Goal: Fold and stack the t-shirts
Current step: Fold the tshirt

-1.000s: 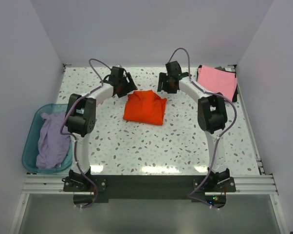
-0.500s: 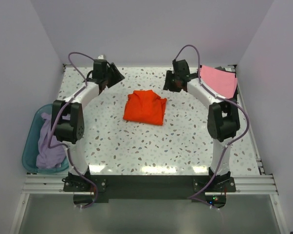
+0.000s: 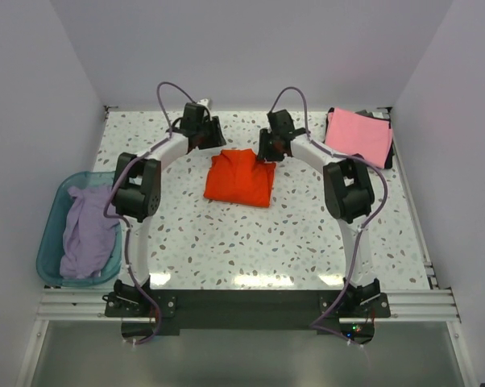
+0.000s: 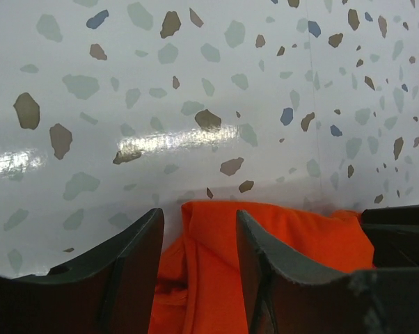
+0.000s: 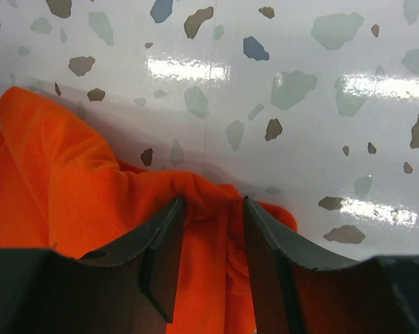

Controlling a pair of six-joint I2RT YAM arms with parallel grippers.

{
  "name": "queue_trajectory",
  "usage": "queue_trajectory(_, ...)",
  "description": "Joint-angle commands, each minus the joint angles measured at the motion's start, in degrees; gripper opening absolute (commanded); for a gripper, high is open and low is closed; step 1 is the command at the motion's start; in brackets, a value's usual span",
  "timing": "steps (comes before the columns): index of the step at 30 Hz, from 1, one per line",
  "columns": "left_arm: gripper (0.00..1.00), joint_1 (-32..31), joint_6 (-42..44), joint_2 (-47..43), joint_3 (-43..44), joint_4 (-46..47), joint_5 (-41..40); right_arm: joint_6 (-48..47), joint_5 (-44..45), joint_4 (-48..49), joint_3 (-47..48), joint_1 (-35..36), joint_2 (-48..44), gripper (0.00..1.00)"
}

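Observation:
The orange-red t-shirt (image 3: 240, 179) lies folded in the middle of the table. My left gripper (image 3: 208, 134) is at its far left corner. In the left wrist view its jaws (image 4: 199, 233) stand partly open astride a fold of the orange cloth (image 4: 216, 278). My right gripper (image 3: 267, 147) is at the far right corner. In the right wrist view its jaws stand partly open astride a bunched edge of the orange cloth (image 5: 70, 188). The pink t-shirt (image 3: 359, 135) lies folded at the back right. The pale lavender t-shirt (image 3: 85, 230) lies crumpled in the basin.
The translucent teal plastic basin (image 3: 49, 242) stands off the table's left edge. White walls close in the table at the back and both sides. A dark pad (image 3: 389, 155) shows under the pink shirt.
Half a second ago both grippers were drawn back and outward, away from the shirt. Both have come back in to its far edge. The orange-red shirt has kept its place.

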Motion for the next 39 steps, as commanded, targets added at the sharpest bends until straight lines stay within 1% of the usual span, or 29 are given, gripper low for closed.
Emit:
queue_trajectory(1,0.50,-1.1,5.2,1.9,4.8,-1.8,-1.0,-0.9,0.6,1.3,3.8,-0.2,0.7,0.43)
queue_trajectory(9,0.48,-3.1,5.5,5.7,8.1,-4.5,-3.8,-0.6,1.8,-0.2,4.5,-0.2,2.8,0.43)
queue_trajectory(11,0.46,-3.4,5.3,6.1,8.7,-5.3,-5.2,-0.4,1.2,0.0,4.5,-0.2,3.2,0.43)
queue_trajectory(14,0.43,-3.4,5.0,6.6,8.8,-5.0,-5.2,0.6,0.5,0.5,4.5,-0.1,3.9,0.41)
queue_trajectory(17,0.37,-3.5,4.7,7.1,9.0,-5.0,-4.9,1.1,0.5,0.8,4.7,-0.2,4.6,0.39)
queue_trajectory(18,0.31,-3.5,4.5,7.2,9.0,-5.0,-5.1,1.2,0.2,0.8,4.8,-0.2,4.6,0.33)
queue_trajectory(20,0.23,-3.5,4.1,7.0,8.8,-4.8,-5.3,1.5,0.2,1.2,4.5,-0.2,4.2,0.26)
queue_trajectory(21,0.16,-3.5,3.9,6.4,8.5,-4.5,-5.5,1.5,0.4,1.5,4.3,-0.2,4.0,0.18)
queue_trajectory(24,0.07,-3.4,3.2,4.1,6.9,-2.7,-6.2,1.7,0.6,2.3,4.0,-0.1,2.8,0.09)
queue_trajectory(25,0.05,-3.4,2.8,3.4,6.5,-2.4,-6.9,1.7,0.9,2.5,3.9,-0.2,2.5,0.04)
queue_trajectory(27,0.01,-3.3,2.5,1.5,5.6,-1.4,-7.5,1.7,1.4,2.7,3.6,-0.2,1.1,0.01)
queue_trajectory(31,0.00,-2.7,1.0,-1.6,4.2,-0.6,-9.1,1.7,2.2,3.4,2.2,-0.2,-2.1,0.00)
queue_trajectory(36,0.00,-1.3,-0.4,-5.9,1.8,0.5,-9.0,1.6,5.6,4.0,-0.3,-0.3,-6.2,0.00)
queue_trajectory(39,0.00,-1.1,-0.6,-7.3,1.6,-0.6,-9.0,1.6,7.4,3.6,-1.4,-0.3,-8.4,0.00)
